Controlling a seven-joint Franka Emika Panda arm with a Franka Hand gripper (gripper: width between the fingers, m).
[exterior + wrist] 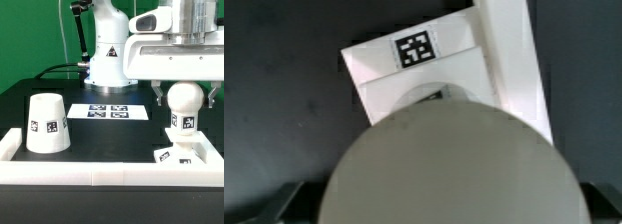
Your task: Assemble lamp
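Note:
My gripper (183, 97) is shut on the round white bulb (183, 101), one finger on each side of its head. The bulb hangs upright with its tagged neck (183, 125) pointing down over the flat square base (176, 156), at the exterior view's right, against the white rail. I cannot tell whether the neck touches the base. In the wrist view the bulb (446, 160) fills the foreground between my gripper's (446, 208) dark fingers (287, 205), with the tagged base (402, 75) beyond it. The tapered shade (46, 124) stands mouth down at the exterior view's left.
The marker board (110, 111) lies flat on the black table in the middle back. A white rail (100, 178) frames the table's front and sides; in the wrist view it (509, 50) runs beside the base. The robot's white pedestal (108, 55) stands behind.

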